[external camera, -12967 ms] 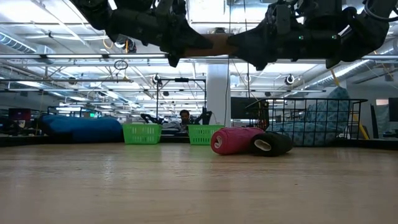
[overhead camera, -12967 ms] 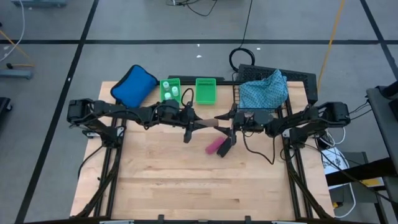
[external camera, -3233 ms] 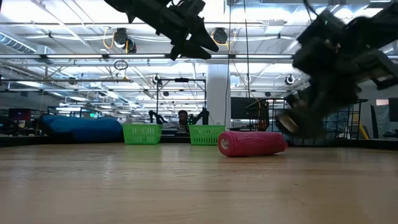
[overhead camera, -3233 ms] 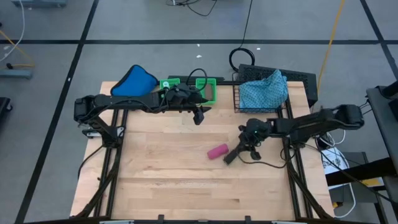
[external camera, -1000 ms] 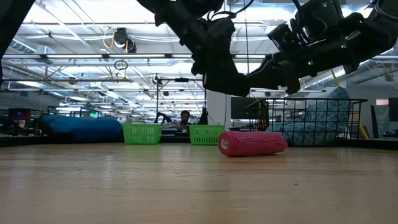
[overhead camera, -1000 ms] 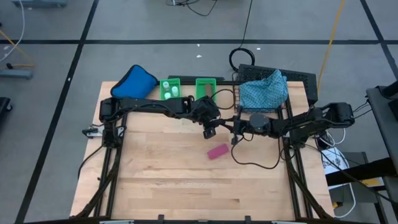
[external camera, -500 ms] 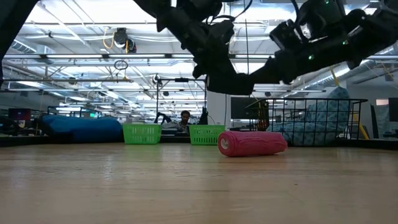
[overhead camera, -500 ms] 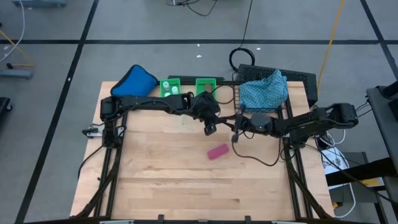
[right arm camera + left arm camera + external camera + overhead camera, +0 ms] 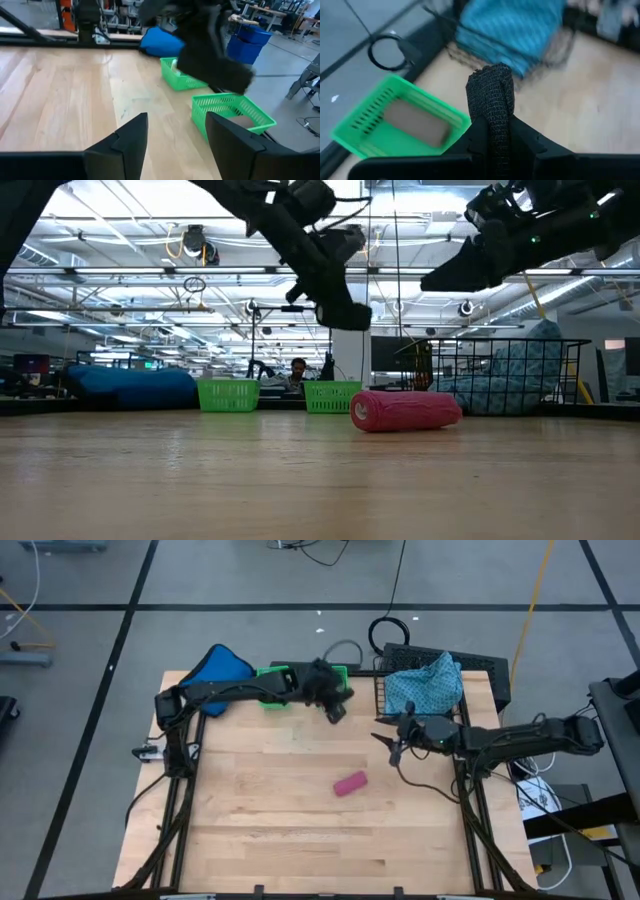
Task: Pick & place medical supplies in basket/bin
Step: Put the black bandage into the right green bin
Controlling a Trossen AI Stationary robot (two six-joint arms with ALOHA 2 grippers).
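My left gripper (image 9: 336,710) is shut on the black roll (image 9: 491,102), high above the table's far part, beside the green bins. The pink roll (image 9: 350,783) lies on its side mid-table, also in the low view (image 9: 405,410). The brown roll (image 9: 412,120) lies in a green bin (image 9: 365,131). The blue-green patterned cloth (image 9: 425,683) sits heaped in the black wire basket (image 9: 490,668) at the far right. My right gripper (image 9: 392,745) hovers open in front of the basket, holding nothing (image 9: 177,117). The white bottles are hidden by my left arm. My left gripper pinches the black roll between its two fingers (image 9: 476,134) at the roll's upper end. The roll lies along the fingers and its free end (image 9: 490,80) sticks out past the tips. The gripper slants down from the table's left. The roll is lifted clear.
Two small green bins (image 9: 180,75) (image 9: 235,111) stand at the far edge, left of the basket. A solid blue pouch (image 9: 215,672) lies at the far left. A black cable from my right arm trails near the table's right edge (image 9: 430,790). Bare wood spans the near half (image 9: 300,840).
The two grippers met above the table's middle and have drawn apart. My left gripper has swung toward the far edge and the green bins, carrying the black roll. My right gripper has shifted a little toward the right and far side. The pink roll has stayed put.
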